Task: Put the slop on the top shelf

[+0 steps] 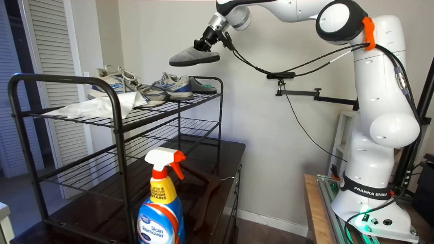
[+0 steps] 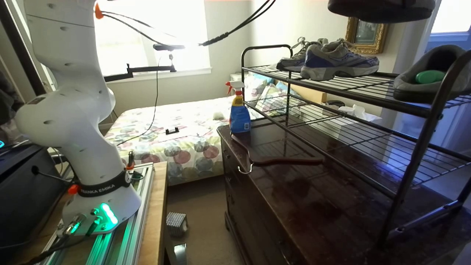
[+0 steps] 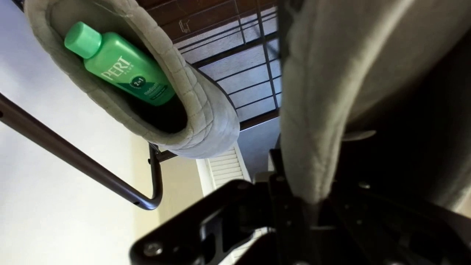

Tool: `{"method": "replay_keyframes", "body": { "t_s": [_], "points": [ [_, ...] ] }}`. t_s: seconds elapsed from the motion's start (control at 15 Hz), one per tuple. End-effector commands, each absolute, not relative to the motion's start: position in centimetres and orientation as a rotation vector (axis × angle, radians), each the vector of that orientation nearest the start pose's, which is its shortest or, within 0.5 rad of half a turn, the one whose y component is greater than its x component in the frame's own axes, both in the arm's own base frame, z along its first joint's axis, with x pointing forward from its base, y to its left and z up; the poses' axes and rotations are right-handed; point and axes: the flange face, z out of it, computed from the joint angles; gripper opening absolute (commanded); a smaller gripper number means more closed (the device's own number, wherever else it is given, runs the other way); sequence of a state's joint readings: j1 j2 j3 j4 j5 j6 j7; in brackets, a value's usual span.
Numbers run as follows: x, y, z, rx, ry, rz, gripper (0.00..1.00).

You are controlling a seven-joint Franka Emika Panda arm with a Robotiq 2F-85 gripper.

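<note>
Wrist view shows the slop (image 3: 312, 92) pinched at its rim by the clamped gripper (image 1: 202, 46). Both exterior views put the slop higher than the top shelf (image 1: 152, 118), well apart. On that shelf, in an exterior view, a 2nd slop (image 1: 199, 87) with a green bottle (image 3: 127, 68) inside sits far right, 2 sneakers (image 1: 176, 85) left of it, a white sheet (image 1: 96, 107) near left. Below, near, a spray bottle (image 1: 161, 203) stands on the dresser (image 2: 312, 209).

In exterior view, window (image 2: 180, 18) far from jaws blown out, white glare. In both exterior views, green glow at robot base (image 2: 100, 201), well below jaws. Wrist view: slop (image 3: 312, 103) in jaws out of focus, partly lost in black shadow; wall (image 3: 55, 202) beyond jaws washed out; bottle (image 3: 125, 70) beside jaws fairly sharp.
</note>
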State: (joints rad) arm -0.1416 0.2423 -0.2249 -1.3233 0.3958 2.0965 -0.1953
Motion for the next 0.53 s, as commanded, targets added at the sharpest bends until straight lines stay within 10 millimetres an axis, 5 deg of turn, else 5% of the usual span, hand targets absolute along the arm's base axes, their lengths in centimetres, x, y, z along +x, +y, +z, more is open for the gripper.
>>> {"method": "replay_keyframes", "body": {
  "t_s": [0.0, 0.47],
  "points": [
    [64.3, -20.0, 63.8, -2.719, 0.536, -0.910, 0.01],
    [66.1, -19.1, 58.7, -2.704, 0.485, -0.903, 0.01]
  ]
}}
